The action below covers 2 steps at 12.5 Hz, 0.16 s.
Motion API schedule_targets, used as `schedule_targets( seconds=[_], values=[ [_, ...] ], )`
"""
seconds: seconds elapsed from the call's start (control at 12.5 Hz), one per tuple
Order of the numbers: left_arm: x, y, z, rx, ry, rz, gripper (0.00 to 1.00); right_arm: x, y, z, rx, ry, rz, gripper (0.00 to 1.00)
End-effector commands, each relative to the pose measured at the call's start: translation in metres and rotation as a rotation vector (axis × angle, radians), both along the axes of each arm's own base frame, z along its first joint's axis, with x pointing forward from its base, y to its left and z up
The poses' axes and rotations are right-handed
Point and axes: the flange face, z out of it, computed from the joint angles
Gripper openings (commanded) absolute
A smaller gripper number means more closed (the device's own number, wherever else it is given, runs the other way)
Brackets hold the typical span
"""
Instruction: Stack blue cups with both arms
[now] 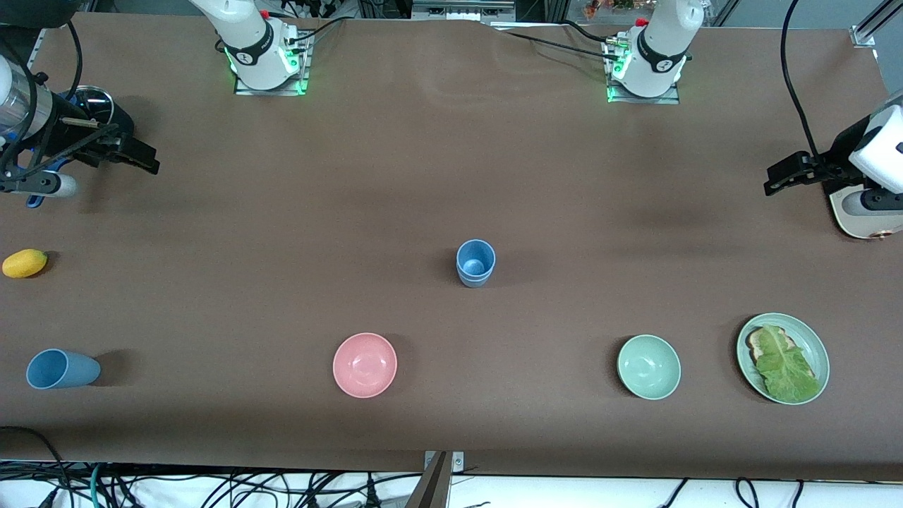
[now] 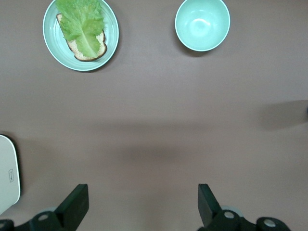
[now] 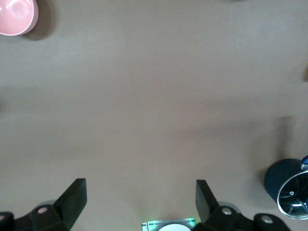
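Table [image 1: 451, 141]: brown surface. Left arm [image 1: 659, 49], right arm [image 1: 243, 42]: both parked at own table ends.

Left gripper [image 2: 139, 207]: over bare table, fingers spread wide, empty.

Right gripper [image 3: 139, 204]: likewise wide, empty.

We see upright blue cup [image 1: 475, 262] mid-table, possibly two nested.

Tipped blue cup [image 1: 62, 369] lies toward right arm's end, nearer front camera, near lemon.

Pink bowl [image 3: 14, 17] cut by right wrist view edge; white device [image 1: 864, 208] cut by front view edge
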Motion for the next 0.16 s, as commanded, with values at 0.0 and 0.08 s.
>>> schedule_targets(
  seconds=[0.0, 0.08],
  values=[
    [0.0013, -0.0002, 0.0042, 0.008, 0.004, 0.000, 1.00, 0.0037, 0.0023, 0.0130, 0.017, -0.021, 0.017, 1.00],
    [0.0013, 0.0007, 0.0042, 0.009, 0.004, 0.002, 1.00, 0.0034, 0.0019, 0.0128, 0.014, -0.019, 0.019, 1.00]
  ],
)
